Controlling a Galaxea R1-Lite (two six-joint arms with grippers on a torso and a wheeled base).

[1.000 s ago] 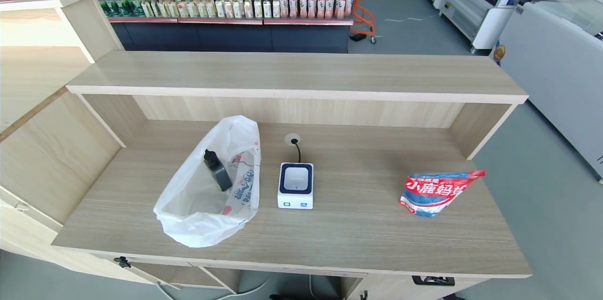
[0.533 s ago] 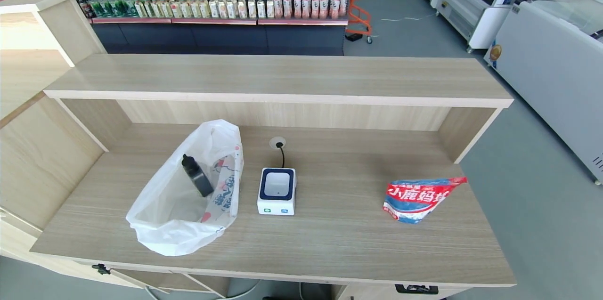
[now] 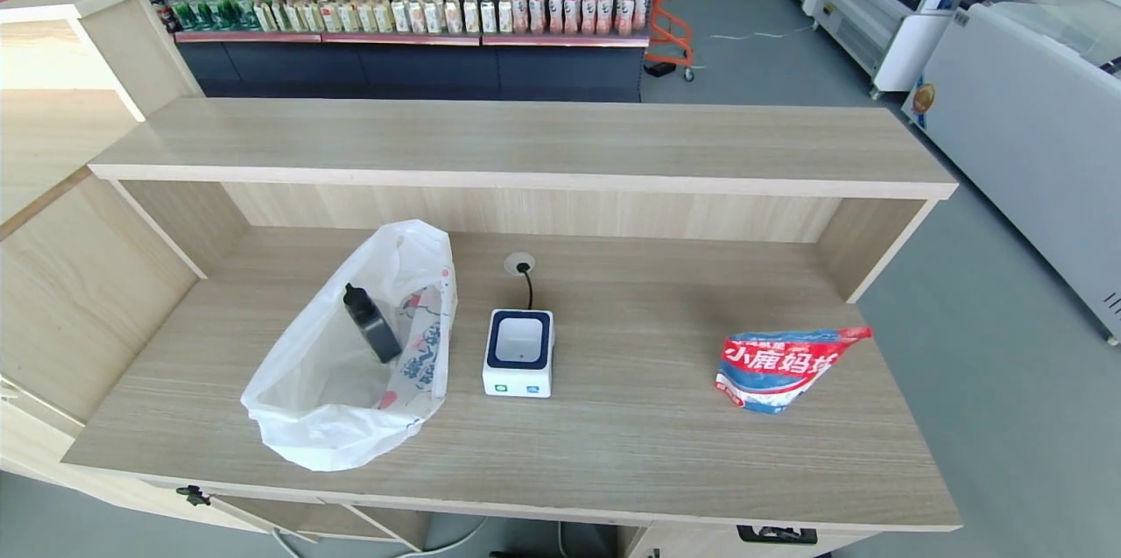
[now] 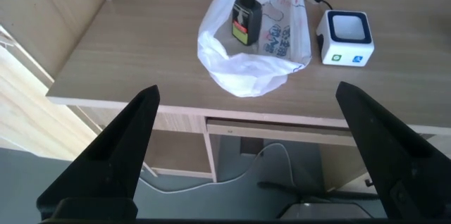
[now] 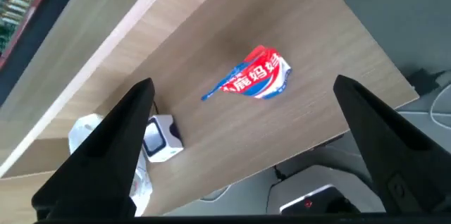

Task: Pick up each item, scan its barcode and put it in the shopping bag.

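A white plastic shopping bag (image 3: 333,405) lies open on the left of the wooden counter (image 3: 657,435), with a black bottle (image 3: 371,326) inside it. To its right stands a white and blue barcode scanner (image 3: 518,352). A red and blue snack pouch (image 3: 784,365) lies at the counter's right end. My left gripper (image 4: 243,157) is open, back from the counter's front edge, facing the bag (image 4: 246,69), the bottle (image 4: 246,16) and the scanner (image 4: 347,35). My right gripper (image 5: 243,153) is open, high above the pouch (image 5: 254,76) and the scanner (image 5: 161,138).
A raised ledge (image 3: 525,137) runs along the back of the counter, with side walls at both ends. The scanner's cable (image 3: 526,278) goes into a hole behind it. Drink shelves (image 3: 412,10) and freezers (image 3: 1025,94) stand beyond.
The whole head picture has shifted to the left, so the camera has moved. The bag, scanner and pouch lie where they were on the counter.
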